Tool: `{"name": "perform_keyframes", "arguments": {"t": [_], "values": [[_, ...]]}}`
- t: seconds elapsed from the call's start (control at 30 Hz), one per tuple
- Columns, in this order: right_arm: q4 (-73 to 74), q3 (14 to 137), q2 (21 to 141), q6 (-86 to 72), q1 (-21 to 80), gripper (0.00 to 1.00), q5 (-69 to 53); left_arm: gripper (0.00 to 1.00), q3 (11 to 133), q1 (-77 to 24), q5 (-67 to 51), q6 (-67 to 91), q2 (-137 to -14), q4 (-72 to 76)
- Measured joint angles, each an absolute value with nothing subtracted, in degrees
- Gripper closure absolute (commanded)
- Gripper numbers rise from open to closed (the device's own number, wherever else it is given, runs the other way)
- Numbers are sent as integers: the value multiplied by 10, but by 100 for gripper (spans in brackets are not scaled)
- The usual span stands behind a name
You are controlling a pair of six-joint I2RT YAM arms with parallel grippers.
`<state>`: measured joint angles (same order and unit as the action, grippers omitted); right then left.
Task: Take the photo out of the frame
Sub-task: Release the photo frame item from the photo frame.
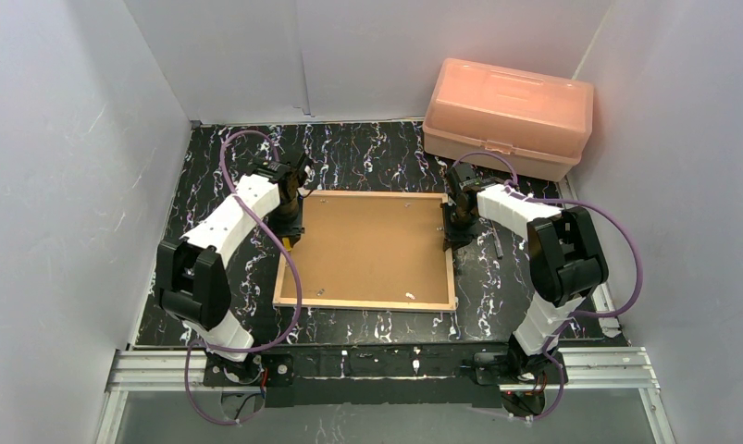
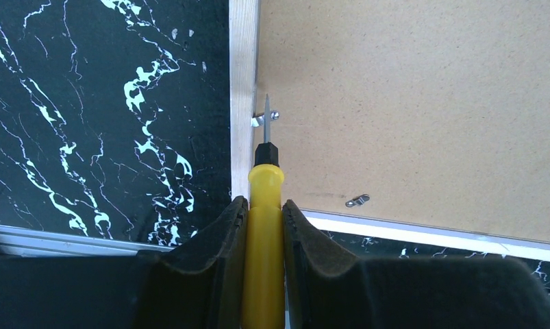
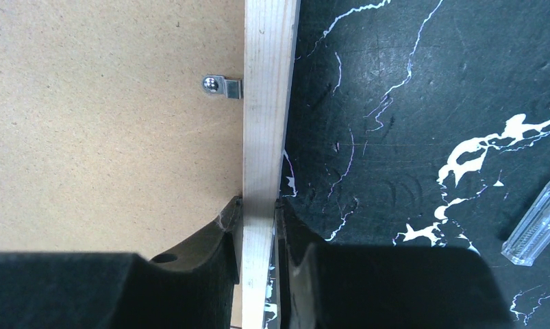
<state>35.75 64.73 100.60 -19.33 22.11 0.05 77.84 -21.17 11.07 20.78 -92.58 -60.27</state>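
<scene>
Rail [image 1: 154, 370]: aluminium bar along the near edge of the table [image 1: 367, 153], carrying both arm bases.
Left gripper [image 2: 264, 209]: clenched on the yellow handle of a screwdriver [image 2: 266, 179], one pad pressed to each side of it.
Blade [image 2: 266, 133]: thin metal shaft past a black collar, reaching straight ahead of the left gripper along the inner side of the left wood rail of the frame [image 2: 243, 68].
Left clip [image 2: 257, 121]: small metal tab ahead of the left gripper, bridging rail and backing board [image 2: 409, 103]; the blade tip lies at it, but whether they touch cannot be told.
Second clip [image 2: 357, 200]: metal tab on the board, just right of the left gripper, near a white-edged side of the frame.
Right gripper [image 3: 259, 205]: grasping the right wood rail of the frame, one finger on the board side, the other on the table side.
Right clip [image 3: 220, 86]: screwed metal tab ahead and slightly left of the right gripper, reaching from board to rail.
Clear plastic piece [image 3: 539, 223]: ridged and transparent, lying on the table to the right of the right gripper, apart from the frame.
Frame position: flat on the table, back upward, spanning the gap between the two grippers; the brown board fills it.
Pink box [image 1: 508, 116]: lidded plastic case beyond the right gripper, at the far right corner, apart from the frame.
Walls [image 1: 62, 185]: white panels enclosing the table on the left, far and right sides.
</scene>
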Motion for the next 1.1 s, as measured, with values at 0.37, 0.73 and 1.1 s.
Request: {"name": "perform_keyframes", "arguments": {"t": [0.37, 0.73, 1.1], "values": [[358, 648, 1006, -193, 221, 91, 1, 100, 764, -212, 111, 206, -936, -611], [358, 648, 1006, -194, 221, 91, 1, 100, 759, -211, 98, 217, -936, -628], [358, 648, 1006, -195, 221, 91, 2, 100, 759, -211, 83, 227, -936, -657]]}}
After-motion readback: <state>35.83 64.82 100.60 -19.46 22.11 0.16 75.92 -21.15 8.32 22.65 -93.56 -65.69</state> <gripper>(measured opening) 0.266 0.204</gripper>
